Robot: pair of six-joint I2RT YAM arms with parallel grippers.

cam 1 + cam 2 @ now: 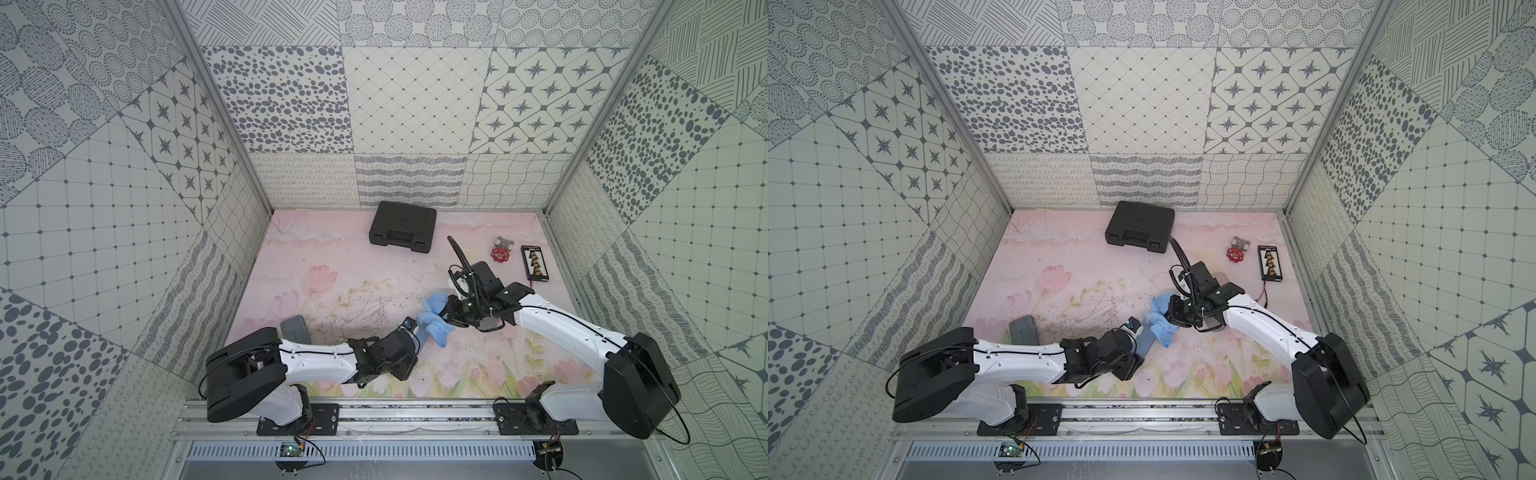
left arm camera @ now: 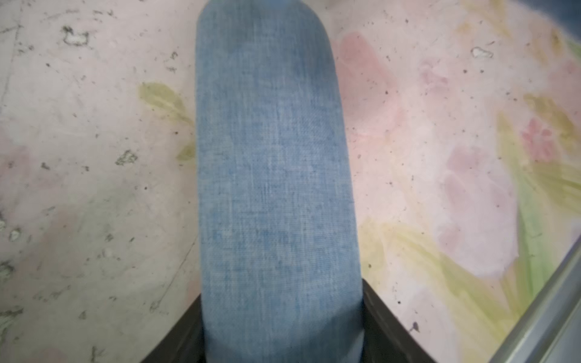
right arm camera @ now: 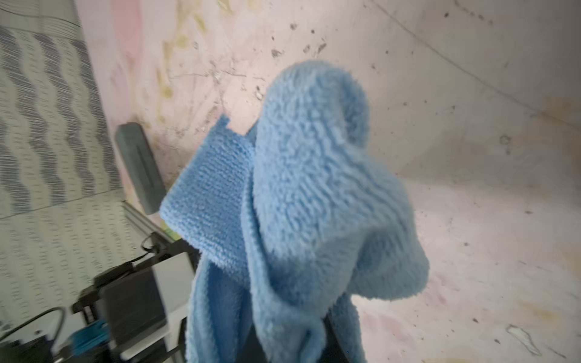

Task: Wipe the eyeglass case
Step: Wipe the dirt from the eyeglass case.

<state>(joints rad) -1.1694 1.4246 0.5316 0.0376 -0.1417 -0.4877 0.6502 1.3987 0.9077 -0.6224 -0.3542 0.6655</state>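
The eyeglass case (image 2: 273, 188) is a long case covered in blue denim-like fabric. My left gripper (image 2: 283, 345) is shut on its near end, a dark finger (image 2: 386, 330) on each side. Both top views show it low over the table's middle (image 1: 423, 340) (image 1: 1144, 341), sticking out of the left gripper (image 1: 415, 334) (image 1: 1136, 332). A fluffy light-blue cloth (image 3: 314, 188) hangs bunched from my right gripper (image 3: 292, 352), which is shut on it. In both top views the cloth (image 1: 436, 318) (image 1: 1158, 320) lies over the case's far end, with the right gripper (image 1: 448, 313) (image 1: 1170, 312) just to the right of it.
A grey oblong block (image 1: 295, 328) (image 3: 138, 166) lies near the left wall beside the left arm. A black tool case (image 1: 402, 226) sits at the back. A red valve (image 1: 500, 251) and a black board with yellow connectors (image 1: 535, 262) are at the back right. Patterned walls enclose the table.
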